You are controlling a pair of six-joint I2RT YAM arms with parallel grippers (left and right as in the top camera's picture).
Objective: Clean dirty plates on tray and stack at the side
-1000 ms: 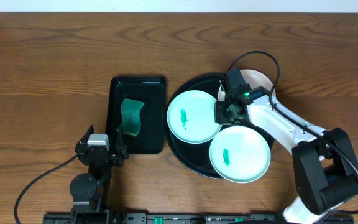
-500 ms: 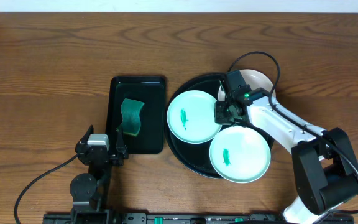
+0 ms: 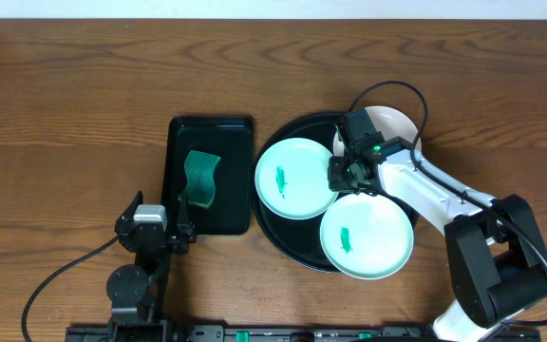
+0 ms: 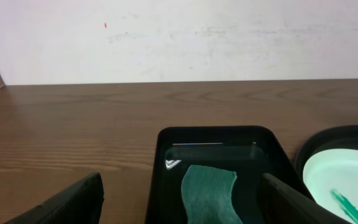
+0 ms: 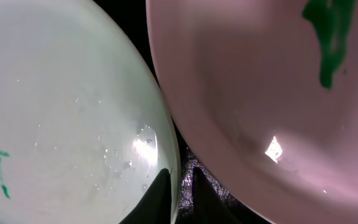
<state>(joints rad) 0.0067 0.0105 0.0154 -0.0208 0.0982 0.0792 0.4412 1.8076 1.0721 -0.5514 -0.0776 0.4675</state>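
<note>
- My right gripper [image 5: 178, 190], nearly closed, pinches the pale mint-green round plate [image 3: 295, 178] by its rim, at nine o'clock on the large round black tray [image 3: 283, 237].
- This shallow bite on slick glaze may slip when I lift.
- My left gripper [image 4: 180, 186] gapes wide, empty.

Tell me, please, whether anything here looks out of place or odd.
Two plates overhang the round tray's rim: the white plate at the far right and the nearer mint plate. All three carry green smears; nothing looks broken.

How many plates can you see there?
3: a mint-green plate on the tray's left, a second mint-green plate near-right, and a white plate far-right, partly under the arm.
</note>
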